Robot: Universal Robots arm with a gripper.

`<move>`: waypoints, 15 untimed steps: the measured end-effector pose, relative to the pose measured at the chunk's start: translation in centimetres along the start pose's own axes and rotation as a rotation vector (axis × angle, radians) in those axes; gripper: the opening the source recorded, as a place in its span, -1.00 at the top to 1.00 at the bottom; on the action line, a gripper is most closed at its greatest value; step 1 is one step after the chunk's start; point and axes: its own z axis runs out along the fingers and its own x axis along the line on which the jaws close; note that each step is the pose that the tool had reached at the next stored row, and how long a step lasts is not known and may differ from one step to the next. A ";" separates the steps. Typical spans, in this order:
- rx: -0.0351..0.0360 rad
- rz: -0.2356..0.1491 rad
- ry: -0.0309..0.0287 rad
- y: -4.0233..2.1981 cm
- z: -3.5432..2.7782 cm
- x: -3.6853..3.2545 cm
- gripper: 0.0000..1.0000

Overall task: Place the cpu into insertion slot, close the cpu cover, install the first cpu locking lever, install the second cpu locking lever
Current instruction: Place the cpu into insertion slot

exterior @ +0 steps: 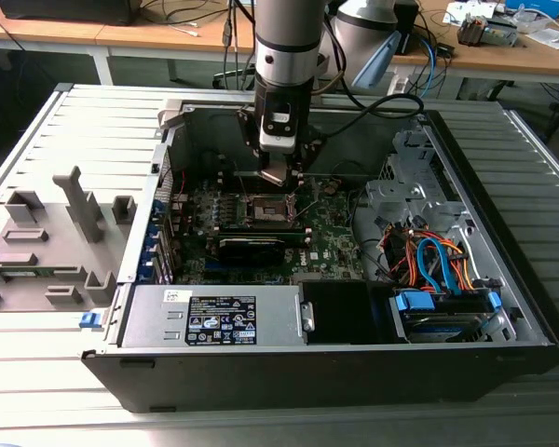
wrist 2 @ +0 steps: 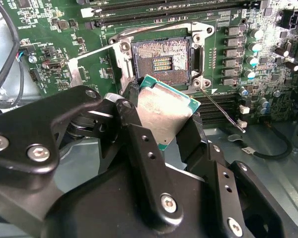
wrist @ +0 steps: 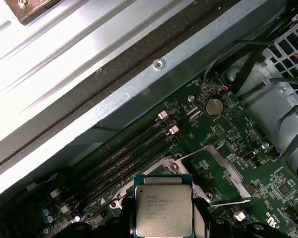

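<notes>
cpu is pinched in the end effector, tilted just above the open socket. Lowered crooked like that, it could jam or damage the socket.

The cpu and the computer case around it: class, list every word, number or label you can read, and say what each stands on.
cpu, held in the gripper: several printed lines on its metal top, too small to read.
Power supply: a black label and a white sticker, print too small to read.
Motherboard: white markings, too small to read.
Nothing can be quoted.
</notes>
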 end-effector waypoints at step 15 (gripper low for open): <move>-0.0006 0.034 -0.0014 0.00 0.06 0.00 -0.09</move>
